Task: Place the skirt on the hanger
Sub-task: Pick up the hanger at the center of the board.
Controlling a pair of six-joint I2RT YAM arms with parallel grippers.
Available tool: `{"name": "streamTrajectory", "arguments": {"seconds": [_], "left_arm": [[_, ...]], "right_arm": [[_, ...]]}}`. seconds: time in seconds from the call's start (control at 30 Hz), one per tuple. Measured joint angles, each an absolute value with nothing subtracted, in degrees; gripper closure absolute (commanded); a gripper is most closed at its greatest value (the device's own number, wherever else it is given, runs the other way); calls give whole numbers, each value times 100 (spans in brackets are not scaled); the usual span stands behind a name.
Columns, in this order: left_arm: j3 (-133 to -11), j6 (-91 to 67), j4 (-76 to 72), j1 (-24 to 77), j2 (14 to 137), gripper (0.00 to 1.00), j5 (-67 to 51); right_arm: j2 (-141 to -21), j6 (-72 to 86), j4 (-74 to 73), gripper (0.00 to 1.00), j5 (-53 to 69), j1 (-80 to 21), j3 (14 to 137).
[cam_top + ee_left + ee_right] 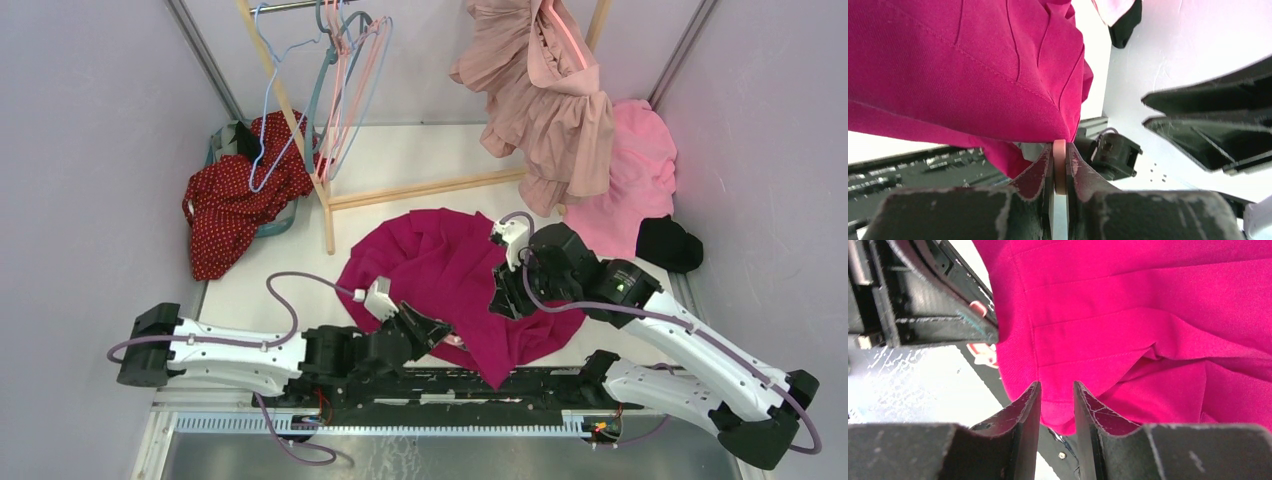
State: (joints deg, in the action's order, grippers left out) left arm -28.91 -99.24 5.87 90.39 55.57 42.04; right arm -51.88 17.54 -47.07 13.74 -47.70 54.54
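Observation:
A magenta skirt [450,270] lies spread on the white table, in front of the rack. My left gripper [440,335] is at the skirt's near edge, shut on a thin pale pink hanger [1059,165]; the skirt [973,75] drapes just above its fingertips. Most of the hanger is hidden under the cloth; a pink piece shows in the right wrist view [985,352]. My right gripper [500,300] is on the skirt's right side. Its jaws [1056,390] stand narrowly apart with the skirt's cloth just beyond their tips and nothing between them.
A wooden rack [330,190] at the back carries several empty hangers [345,80] and a dusty pink dress [545,100]. A pink garment [640,170] and a black item [668,243] lie at the right. A red dotted garment [235,195] lies at the left.

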Motion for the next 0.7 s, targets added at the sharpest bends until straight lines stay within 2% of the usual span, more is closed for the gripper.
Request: {"name": "streamTrajectory", "arguments": {"seconds": [0.17,0.3,0.5,0.7], "left_arm": [[-3326,-8941,910,8093,5518,84,3483],[-4123,-8121,1260,7432,5826,81,2891],[-5286,-7264,1647,6858,6331,79,2235],[-5745,-6788,1986,6504,6423,80,1892]], "right_arm": [[-5186,1555,-4901,65,1343,-4770,5771],[-5196,1356,-5148,64,1319,-4772,6055],[-5325,1157,-5330,64,1258,-4772,6390],[-5319,989,-5365,68,1079,-4810,6484]]}}
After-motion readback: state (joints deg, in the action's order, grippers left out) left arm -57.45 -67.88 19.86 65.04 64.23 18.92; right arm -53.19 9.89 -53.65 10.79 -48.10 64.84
